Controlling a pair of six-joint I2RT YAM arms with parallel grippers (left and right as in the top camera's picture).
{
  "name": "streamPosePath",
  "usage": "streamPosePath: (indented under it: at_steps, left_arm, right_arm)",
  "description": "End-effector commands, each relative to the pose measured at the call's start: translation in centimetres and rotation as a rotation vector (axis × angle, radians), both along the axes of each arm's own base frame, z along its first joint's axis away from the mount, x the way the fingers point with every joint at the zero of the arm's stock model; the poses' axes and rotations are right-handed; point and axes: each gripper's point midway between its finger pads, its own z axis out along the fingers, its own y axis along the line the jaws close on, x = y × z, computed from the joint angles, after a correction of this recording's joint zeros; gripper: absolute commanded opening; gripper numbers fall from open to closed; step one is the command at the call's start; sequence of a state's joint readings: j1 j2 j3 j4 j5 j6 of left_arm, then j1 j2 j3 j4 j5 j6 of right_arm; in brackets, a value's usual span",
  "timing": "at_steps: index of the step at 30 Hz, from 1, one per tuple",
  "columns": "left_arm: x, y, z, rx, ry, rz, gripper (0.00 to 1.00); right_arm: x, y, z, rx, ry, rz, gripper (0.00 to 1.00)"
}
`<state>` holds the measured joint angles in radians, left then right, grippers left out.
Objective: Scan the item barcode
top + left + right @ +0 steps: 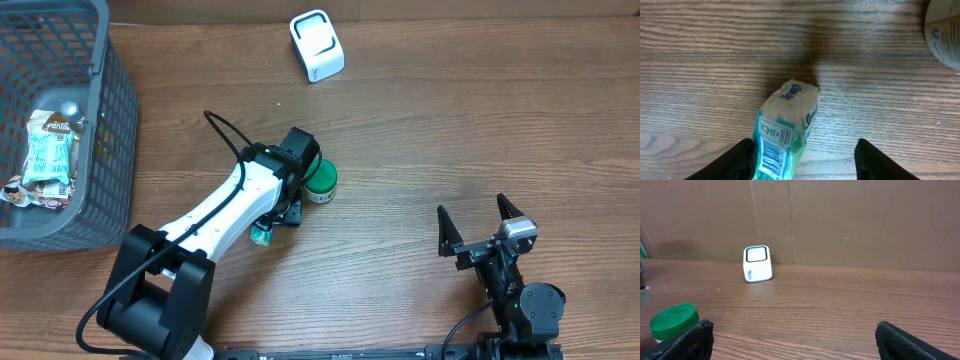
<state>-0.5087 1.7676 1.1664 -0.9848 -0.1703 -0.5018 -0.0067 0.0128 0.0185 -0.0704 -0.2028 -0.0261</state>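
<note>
A teal and white tissue pack (pixel 785 130) with a printed barcode lies on the wood between the fingers of my left gripper (pixel 805 152). It leans against the left finger, and a wide gap separates it from the right finger, so the jaws stand open. From overhead only a teal corner of the pack (pixel 262 235) shows under the left gripper (pixel 278 220). The white scanner (pixel 317 45) stands at the back of the table, seen also as the scanner (pixel 758 263) in the right wrist view. My right gripper (pixel 480 222) rests open and empty at the front right.
A green-lidded jar (pixel 321 180) lies right beside the left wrist, and its edge (pixel 945 35) shows in the left wrist view. A grey mesh basket (pixel 105 120) with several packets stands at the far left. A brown cardboard wall (pixel 840 220) backs the table.
</note>
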Motion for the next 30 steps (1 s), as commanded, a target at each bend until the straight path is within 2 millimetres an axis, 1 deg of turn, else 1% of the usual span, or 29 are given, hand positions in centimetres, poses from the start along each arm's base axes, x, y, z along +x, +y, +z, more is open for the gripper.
streamPosePath:
  at_steps: [1, 5, 7, 9, 13, 16, 20, 23, 30]
  left_arm:
    - [0.1, 0.8, -0.2, 0.044, -0.010, -0.009, 0.60]
    - [0.5, 1.1, -0.1, 0.064, -0.028, -0.009, 0.61]
    - [0.6, 1.0, -0.2, 0.062, -0.036, -0.009, 0.66]
    - [0.6, 1.0, -0.4, 0.057, -0.036, -0.009, 0.66]
    - [0.2, 1.1, -1.0, 0.058, -0.028, -0.009, 0.61]
    - [-0.2, 1.2, -1.6, 0.055, -0.023, -0.009, 0.59]
    - [-0.9, 0.7, -2.4, 0.015, 0.004, -0.017, 0.55]
    - [-0.9, 0.7, -2.5, 0.015, 0.004, -0.027, 0.53]
    - [-0.7, 0.6, -2.5, 0.011, -0.004, -0.026, 0.43]
  right_arm:
    - [0.0, -0.1, -0.2, -0.002, -0.005, -0.003, 1.00]
    - [0.0, -0.1, -0.2, -0.002, -0.005, -0.003, 1.00]
    - [0.0, -0.1, -0.2, -0.002, -0.005, -0.003, 1.00]
    - [0.0, -0.1, -0.2, -0.002, -0.005, -0.003, 1.00]
    - [0.0, -0.1, -0.2, -0.002, -0.005, -0.003, 1.00]
    - [0.0, -0.1, -0.2, -0.002, -0.005, -0.003, 1.00]
    - [0.0, -0.1, -0.2, -0.002, -0.005, -0.003, 1.00]
    - [0.0, -0.1, -0.2, -0.002, -0.005, -0.003, 1.00]
    - [0.0, -0.1, -0.2, -0.002, -0.005, -0.003, 1.00]
